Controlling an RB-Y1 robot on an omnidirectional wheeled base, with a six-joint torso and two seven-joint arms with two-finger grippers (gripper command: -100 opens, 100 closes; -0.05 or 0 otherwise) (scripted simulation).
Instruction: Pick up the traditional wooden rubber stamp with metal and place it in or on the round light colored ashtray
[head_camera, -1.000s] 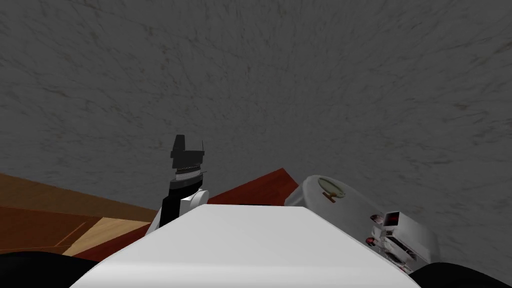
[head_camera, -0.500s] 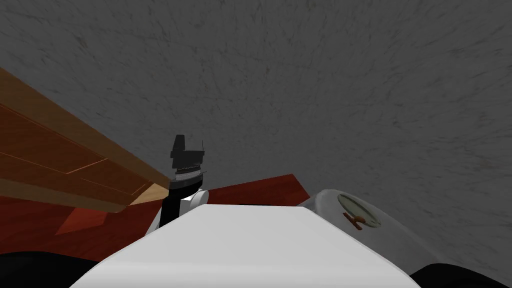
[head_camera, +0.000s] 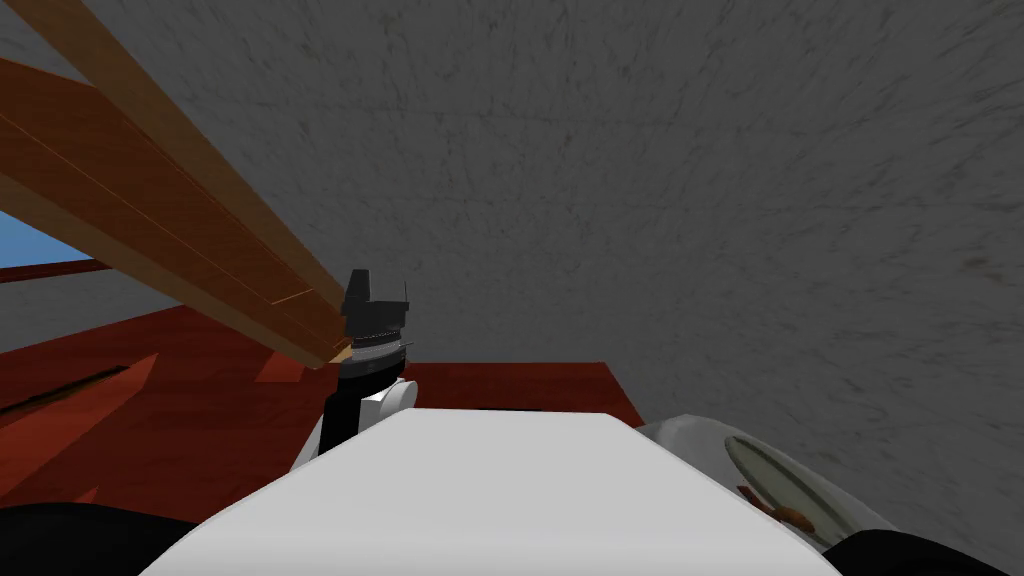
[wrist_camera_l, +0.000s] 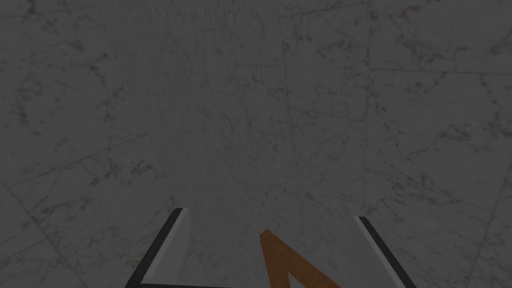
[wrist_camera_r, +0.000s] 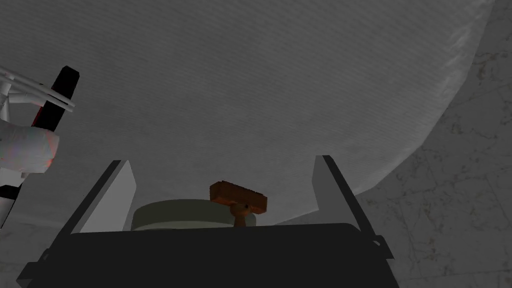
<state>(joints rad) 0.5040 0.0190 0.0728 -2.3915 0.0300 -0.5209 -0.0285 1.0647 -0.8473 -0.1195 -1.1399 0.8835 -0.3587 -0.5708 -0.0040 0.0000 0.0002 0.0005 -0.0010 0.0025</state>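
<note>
Grey marbled floor (wrist_camera_l: 250, 100) lies around a round white, finely ribbed tabletop (wrist_camera_r: 250, 75). On it sits a pale disc-shaped ashtray (wrist_camera_r: 170, 215), with the brown wooden stamp (wrist_camera_r: 239, 196) at its rim, showing a rectangular block and a rounded handle. Right jaws and left jaws are spread wide and empty.

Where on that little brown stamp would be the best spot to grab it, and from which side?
On the stamp, likely the narrow handle, not the wide flat block: the handle looks slim enough for the open right gripper to close across. The pale round ashtray sits close on one side, so come from the side away from it.
</note>
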